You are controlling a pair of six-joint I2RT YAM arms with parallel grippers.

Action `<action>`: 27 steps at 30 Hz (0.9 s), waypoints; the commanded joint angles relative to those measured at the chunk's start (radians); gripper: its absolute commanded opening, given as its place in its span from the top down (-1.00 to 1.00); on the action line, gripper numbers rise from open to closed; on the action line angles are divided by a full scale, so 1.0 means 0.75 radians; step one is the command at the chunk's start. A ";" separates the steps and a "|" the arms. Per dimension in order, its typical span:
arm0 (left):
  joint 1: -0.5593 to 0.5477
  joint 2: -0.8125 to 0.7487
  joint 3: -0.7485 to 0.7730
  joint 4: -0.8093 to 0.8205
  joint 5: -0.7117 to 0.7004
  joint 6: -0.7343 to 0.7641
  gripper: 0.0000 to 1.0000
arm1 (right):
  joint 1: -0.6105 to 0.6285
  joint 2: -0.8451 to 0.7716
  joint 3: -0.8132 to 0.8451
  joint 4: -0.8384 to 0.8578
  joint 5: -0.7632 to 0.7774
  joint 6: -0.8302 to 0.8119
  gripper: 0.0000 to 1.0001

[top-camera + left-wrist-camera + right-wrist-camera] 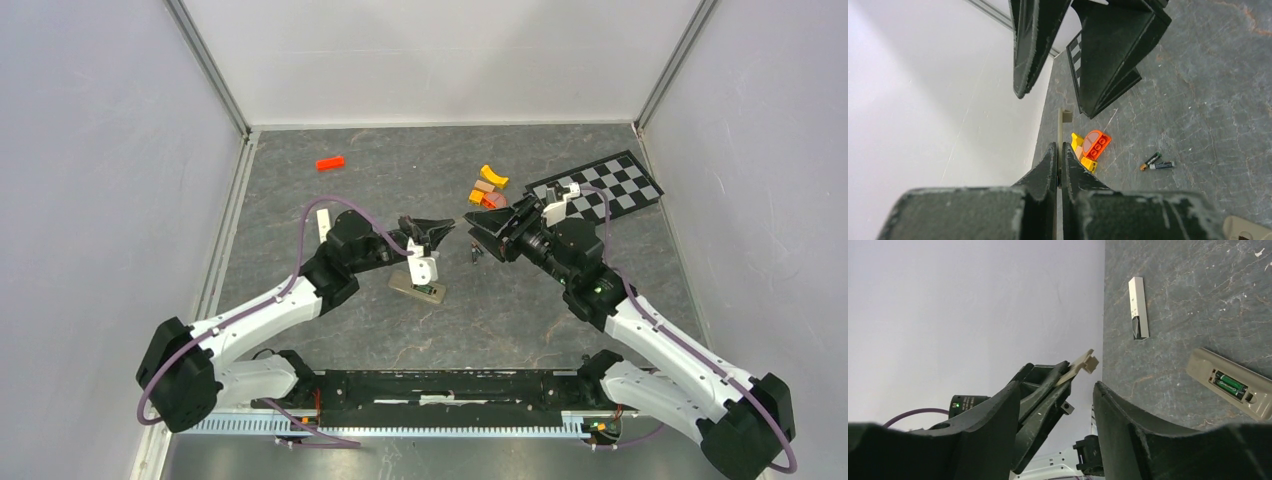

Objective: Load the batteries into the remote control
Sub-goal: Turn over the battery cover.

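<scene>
Left gripper [1058, 150], just beyond the remote control [418, 290], pinches a thin flat tan plastic cover [1082, 365]. Right gripper [1057, 387] gapes empty, right of the remote control. Two small cylindrical batteries [1151, 160] lie loose beyond-right of it on the mottled grey desk [520, 310].

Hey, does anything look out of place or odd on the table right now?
The remote control lies back up with its battery recess uncovered, green cells showing. A thin tan cover is pinched in the left gripper. Two batteries lie loose on the table.
</scene>
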 commanded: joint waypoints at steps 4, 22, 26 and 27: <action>-0.024 -0.002 0.032 -0.009 0.001 0.087 0.96 | -0.005 0.031 0.007 0.071 0.052 0.074 -0.05; -0.027 -0.013 -0.005 0.027 -0.101 0.074 0.96 | -0.004 0.076 -0.051 0.088 0.052 0.129 -0.10; -0.027 -0.027 -0.009 0.033 -0.088 0.057 0.96 | -0.006 0.078 -0.042 0.064 0.073 0.116 -0.11; -0.027 -0.031 -0.011 0.039 -0.077 0.051 0.96 | -0.005 0.083 -0.039 0.068 0.077 0.114 -0.10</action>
